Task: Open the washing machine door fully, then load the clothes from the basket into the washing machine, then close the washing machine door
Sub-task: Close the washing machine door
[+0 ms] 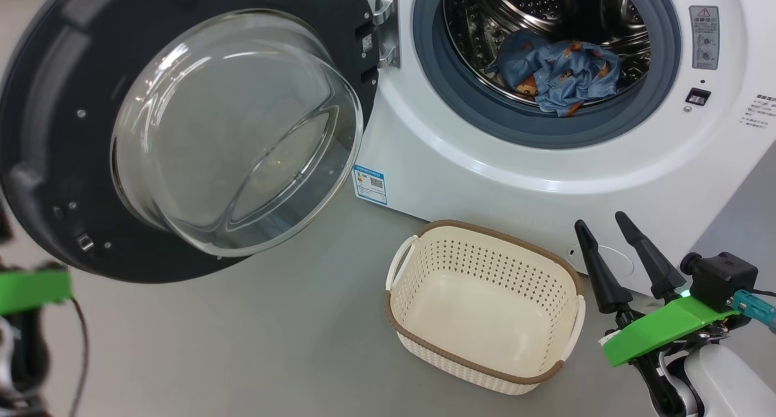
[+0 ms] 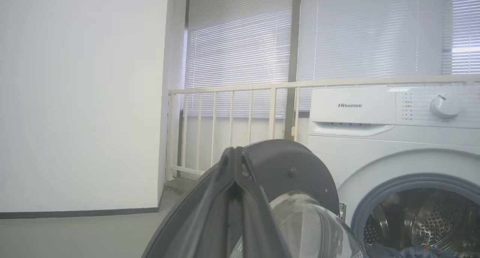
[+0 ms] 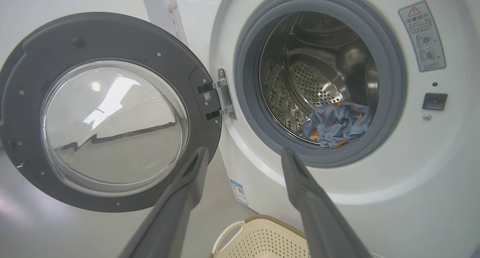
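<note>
Jaws pressed together on left gripper (image 2: 234,153), wide apart on right gripper (image 1: 599,222). One door (image 1: 60,102) open upper left; one garment (image 1: 555,71) in the drum (image 1: 533,5), one basket (image 1: 503,238) lower centre.

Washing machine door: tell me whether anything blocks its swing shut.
Nothing visible does: the light blue garment lies inside the drum, the basket sits on the floor before the washing machine, and the right gripper hangs low beside it.
</note>
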### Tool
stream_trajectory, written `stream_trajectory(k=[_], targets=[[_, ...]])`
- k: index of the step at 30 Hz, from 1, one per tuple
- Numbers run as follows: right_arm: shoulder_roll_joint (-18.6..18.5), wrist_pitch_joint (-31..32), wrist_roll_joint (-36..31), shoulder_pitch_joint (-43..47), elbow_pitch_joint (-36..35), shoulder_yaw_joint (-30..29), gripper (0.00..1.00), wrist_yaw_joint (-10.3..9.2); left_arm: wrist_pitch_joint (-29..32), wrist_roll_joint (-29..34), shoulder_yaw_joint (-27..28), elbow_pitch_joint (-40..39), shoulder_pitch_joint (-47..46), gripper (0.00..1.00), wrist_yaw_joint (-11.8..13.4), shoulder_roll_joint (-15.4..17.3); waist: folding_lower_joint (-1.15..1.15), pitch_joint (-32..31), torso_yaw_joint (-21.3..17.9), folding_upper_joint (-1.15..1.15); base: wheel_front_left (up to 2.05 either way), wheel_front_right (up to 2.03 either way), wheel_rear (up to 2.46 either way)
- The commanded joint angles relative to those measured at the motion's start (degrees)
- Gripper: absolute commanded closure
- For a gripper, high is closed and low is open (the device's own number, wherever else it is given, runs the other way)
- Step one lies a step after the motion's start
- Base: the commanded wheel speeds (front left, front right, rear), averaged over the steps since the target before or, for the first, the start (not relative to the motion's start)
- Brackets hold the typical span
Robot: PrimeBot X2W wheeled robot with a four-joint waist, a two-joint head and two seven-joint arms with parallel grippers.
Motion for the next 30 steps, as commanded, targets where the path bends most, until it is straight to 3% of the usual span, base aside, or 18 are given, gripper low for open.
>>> stream_trajectory(k=[1, 7, 14, 21, 30], targets=[[-1.2, -0.5, 0.1, 0.2, -1.6, 0.8, 0.0, 0.25, 1.7, -3.4, 3.9, -1.7, -4.6, 1.0, -0.6, 3.4, 0.0, 0.3, -0.4, 0.0, 0.0, 0.0, 0.0], [-2.5, -0.5, 0.3, -0.5, -1.2, 2.3, 0.0, 0.25, 6.5, -17.4, 10.8, 6.0, -12.7, 1.0, -1.9, 6.6, 0.0, 1.5, -2.3, 0.0, 0.0, 0.0, 0.0], [-5.3, -0.5, 0.4, -1.6, -1.0, 3.0, 0.0, 0.25, 14.1, -36.7, 21.4, 22.5, -21.2, 1.0, -2.5, 10.4, 0.0, 3.5, -5.4, 0.0, 0.0, 0.0, 0.0], [-7.3, -0.5, 0.6, -2.4, -1.3, 3.7, 0.0, 0.25, 16.9, -43.4, 28.1, 37.5, -24.7, 1.0, -2.3, 15.8, 0.0, 5.2, -8.3, 0.0, 0.0, 0.0, 0.0], [-9.6, -0.5, 0.7, -3.0, -2.0, 3.9, 0.0, 0.25, 21.3, -45.8, 29.1, 50.4, -25.9, 1.0, -2.6, 19.4, 0.0, 7.6, -10.8, 0.0, 0.0, 0.0, 0.0]])
